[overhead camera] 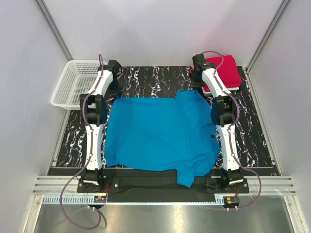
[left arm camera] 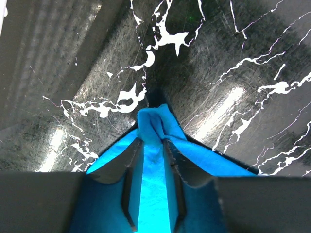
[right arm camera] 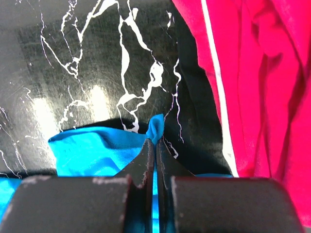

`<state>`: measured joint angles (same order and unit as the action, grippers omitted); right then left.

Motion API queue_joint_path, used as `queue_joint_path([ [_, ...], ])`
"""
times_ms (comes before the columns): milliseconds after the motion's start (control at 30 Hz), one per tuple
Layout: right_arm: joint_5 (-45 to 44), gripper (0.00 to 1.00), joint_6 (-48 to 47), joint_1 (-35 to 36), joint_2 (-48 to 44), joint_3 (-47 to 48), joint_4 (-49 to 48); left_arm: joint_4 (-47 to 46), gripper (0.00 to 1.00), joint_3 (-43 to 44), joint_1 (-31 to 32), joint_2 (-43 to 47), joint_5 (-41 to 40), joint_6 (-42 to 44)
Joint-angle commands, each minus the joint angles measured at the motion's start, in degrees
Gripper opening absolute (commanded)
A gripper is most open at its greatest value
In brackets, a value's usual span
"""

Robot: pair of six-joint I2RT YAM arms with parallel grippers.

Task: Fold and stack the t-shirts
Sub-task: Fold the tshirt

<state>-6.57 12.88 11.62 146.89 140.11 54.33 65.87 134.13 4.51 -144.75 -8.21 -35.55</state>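
Your bright blue cloth t-shirt [overhead camera: 160,133] lies spread flat mid-table between the 2 arms. Its long axis runs left-right, with the hem by the left arm and the neck and both sleeves toward the right arm. 1 sleeve reaches the near table edge.

Your left gripper [left arm camera: 153,140] sits at the shirt's far left corner, jaws drawn in on a bunched fold of blue. Your right gripper [right arm camera: 156,141] is at the far right sleeve, jaws pressed together with a small blue nub pinched between them.

A red folded cloth t-shirt [right arm camera: 262,97] lies just beside it at the far right corner, with a white strip along its edge.

The surface is a black white-veined marble-look tabletop [overhead camera: 146,80]. A white plastic mesh basket [overhead camera: 77,82] sits off the far left corner. The room has plain pale walls [overhead camera: 160,29] and metal rails [overhead camera: 53,183] along the near edge.
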Motion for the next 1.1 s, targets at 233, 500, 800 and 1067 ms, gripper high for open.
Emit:
queue_joint_path([
  [233,-0.64,0.00,0.39,0.69,-6.62,-2.04,-0.71,-5.22,0.35,-0.18,0.23,4.56,0.12,4.08],
  [500,-0.46,0.00,0.04,0.86,-6.97,-2.74,-0.89,-7.59,0.45,0.79,0.14,4.83,0.30,4.88],
  [800,-0.99,0.00,-1.20,0.69,-7.14,-2.92,-0.89,-7.42,0.45,2.89,0.14,2.10,-1.90,5.14],
  [1067,-0.81,0.00,-1.19,0.78,-7.67,-4.06,-0.89,-7.68,0.45,3.69,-0.38,1.66,-2.08,4.53],
])
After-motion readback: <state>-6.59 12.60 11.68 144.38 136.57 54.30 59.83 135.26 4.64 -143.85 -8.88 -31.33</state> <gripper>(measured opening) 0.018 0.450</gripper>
